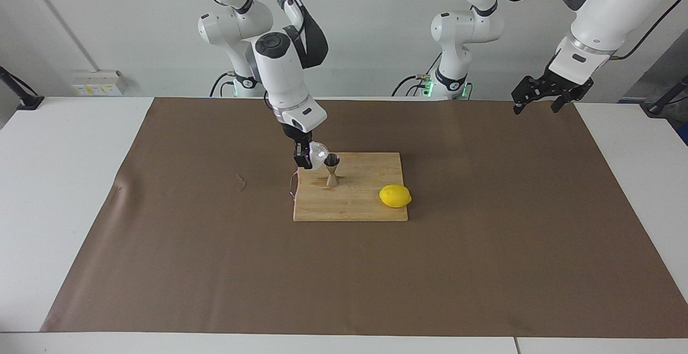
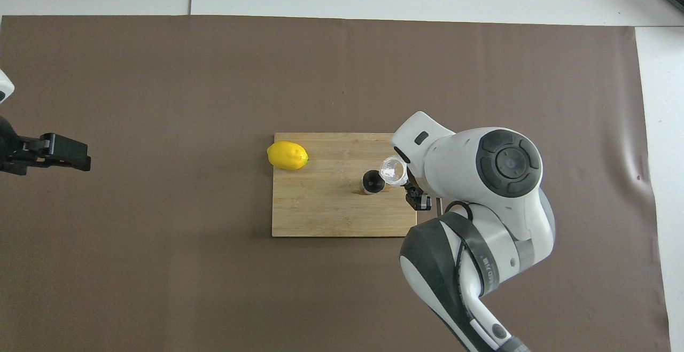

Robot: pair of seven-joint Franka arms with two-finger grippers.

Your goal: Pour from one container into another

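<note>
A steel hourglass jigger stands upright on the wooden board, near the board's edge toward the right arm's end. My right gripper is shut on the small whitish translucent cup and holds it tilted in the air, its mouth beside and just above the jigger's top. My left gripper waits open, high over the left arm's end of the table.
A yellow lemon lies at the board's corner toward the left arm's end. A brown mat covers the white table. A thin loop sticks out at the board's edge below the right gripper.
</note>
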